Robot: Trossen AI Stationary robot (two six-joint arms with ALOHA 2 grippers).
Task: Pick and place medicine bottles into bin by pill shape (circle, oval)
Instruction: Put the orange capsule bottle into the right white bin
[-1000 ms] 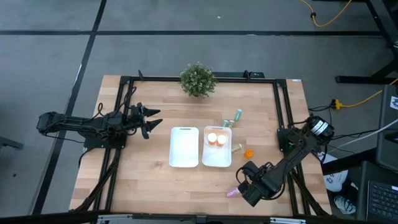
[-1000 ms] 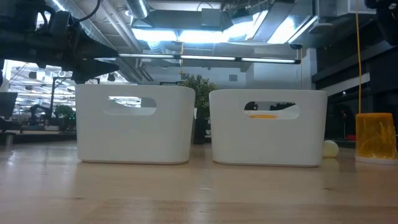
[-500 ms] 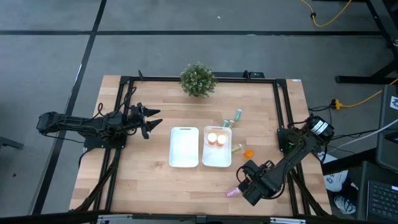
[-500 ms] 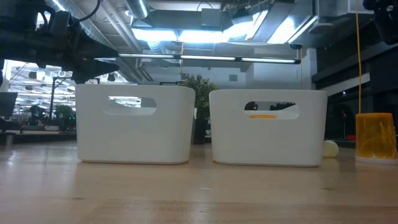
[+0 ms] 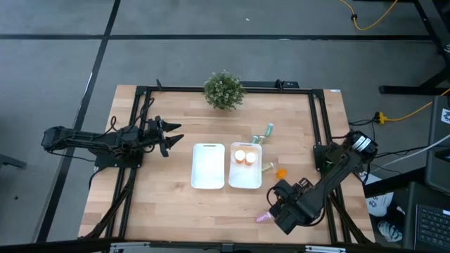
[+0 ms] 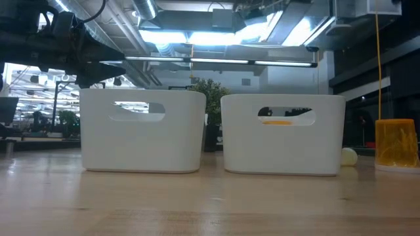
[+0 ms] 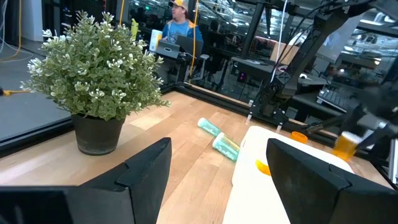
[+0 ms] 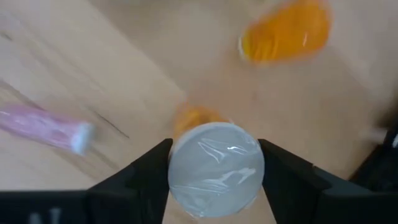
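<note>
My right gripper (image 5: 278, 205) hangs near the table's front right, shut on an orange medicine bottle with a clear-wrapped white cap (image 8: 216, 168). On the wood beside it lie a pink bottle (image 8: 43, 127) and another orange bottle (image 8: 286, 31). Two orange bottles (image 5: 245, 157) sit in the right white bin (image 5: 245, 183). The left white bin (image 5: 208, 167) stands beside it. Two teal bottles (image 5: 263, 135) lie behind the bins. My left gripper (image 7: 217, 180) waits open and level over the table's left side. My right gripper pinches the orange bottle at its cap end (image 8: 180, 169), one finger (image 8: 146, 171) on each side. The fingers come from above, pointing steeply down. The bottle's orange body (image 8: 193, 118) hangs below the cap, a little tilted; whether its base is clear of the table cannot be seen.
A potted plant (image 5: 224, 90) stands at the far edge. A pale bottle (image 5: 268, 166) lies right of the right bin. Black frame rails (image 5: 320, 126) run along the table's sides. Bare wood lies in front of the bins.
My right gripper has risen a little near the table's front right corner; the dark part of its arm at the top right of the low view has gone up out of that picture. The bins and the loose bottles have stayed in place.
</note>
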